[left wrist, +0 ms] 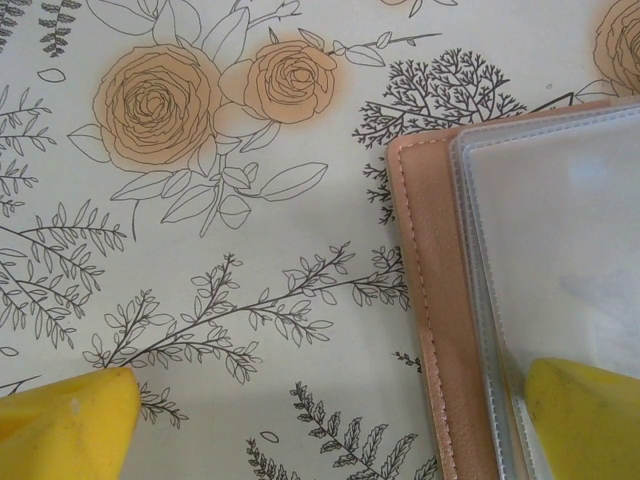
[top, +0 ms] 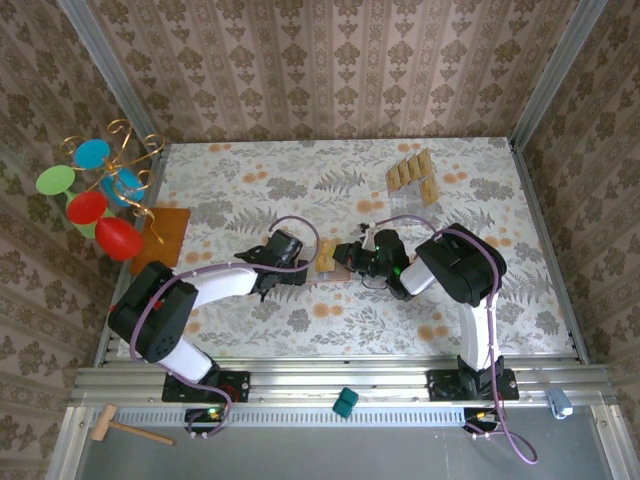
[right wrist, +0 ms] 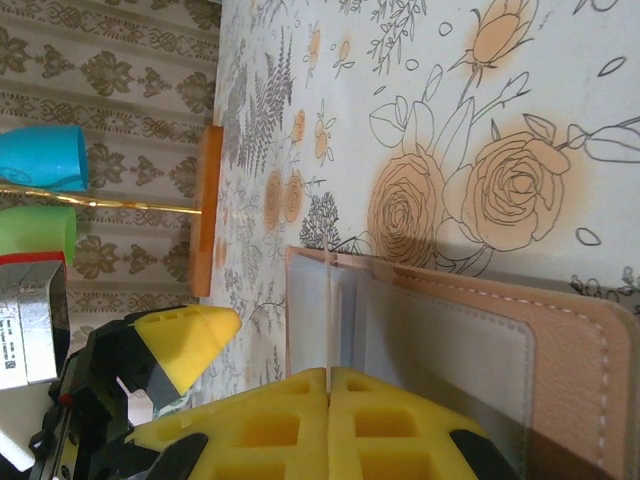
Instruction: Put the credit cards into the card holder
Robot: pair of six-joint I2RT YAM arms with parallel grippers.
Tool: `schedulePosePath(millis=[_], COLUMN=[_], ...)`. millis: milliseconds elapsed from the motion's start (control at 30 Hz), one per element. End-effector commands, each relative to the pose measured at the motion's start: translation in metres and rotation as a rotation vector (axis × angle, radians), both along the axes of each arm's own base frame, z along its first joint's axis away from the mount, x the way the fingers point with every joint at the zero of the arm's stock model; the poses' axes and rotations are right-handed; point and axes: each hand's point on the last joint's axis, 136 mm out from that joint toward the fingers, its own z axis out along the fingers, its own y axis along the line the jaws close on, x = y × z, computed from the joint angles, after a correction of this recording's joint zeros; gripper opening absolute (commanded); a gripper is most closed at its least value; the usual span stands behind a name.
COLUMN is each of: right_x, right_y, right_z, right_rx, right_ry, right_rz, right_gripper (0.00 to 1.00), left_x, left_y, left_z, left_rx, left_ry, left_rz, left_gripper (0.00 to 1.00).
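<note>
Credit cards [top: 412, 175] lie in one overlapping cluster near the back edge of the tabletop [top: 300, 330], right of centre, well apart from both arms. I count at least five, all tan, but the overlap hides the exact number. One card holder [top: 336, 268] lies near the middle of the tabletop, between the left fingers [top: 322, 255] and the right fingers [top: 348, 258], which reach over it from either side. At the left edge, one orange-brown mat [top: 165, 235] carries a gold wire stand [top: 125, 150] hung with two blue cups, two red and at least one green. On the rail by the arm bases lie one wooden mallet [top: 115, 428] and one small teal block [top: 345, 402].

From the left wrist, the card holder [left wrist: 430, 300] lies open on the flowered cloth, its salmon stitched border beside a stack of clear sleeves [left wrist: 560, 250]. Whether any sleeve holds a card I cannot tell. The left fingers are spread wide and grip nothing. One yellow tip is over bare cloth and the other over the clear sleeve.

From the right wrist, the two right fingers [right wrist: 330, 420] are pressed together, and a thin clear leaf of the card holder [right wrist: 590, 350] runs straight into the seam between them, apparently pinched. Beyond are one yellow tip of the left fingers, the mat [right wrist: 207, 210] seen edge-on, one blue cup [right wrist: 40, 155] and one green cup [right wrist: 35, 230].
</note>
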Motion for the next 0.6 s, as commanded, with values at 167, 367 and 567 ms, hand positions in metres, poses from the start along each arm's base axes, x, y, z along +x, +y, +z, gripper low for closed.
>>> schedulePosePath(millis=[167, 367, 567], right_x=[-0.008, -0.014, -0.018], right_y=[-0.002, -0.004, -0.002], right_z=[-0.014, -0.021, -0.024], right_rx=[-0.006, -0.015, -0.017], right_ry=[0.018, 0.035, 0.040], right_rz=[-0.011, -0.009, 0.002], right_gripper=[0.00, 0.00, 0.00], left_x=[-0.010, -0.010, -0.011], left_y=[0.015, 0.016, 0.016], left_z=[-0.006, -0.006, -0.005], left_rx=[0.040, 0.041, 0.044], left_ry=[0.030, 0.028, 0.026], left_rz=[0.023, 0.025, 0.023], left_gripper=[1.00, 1.00, 1.00])
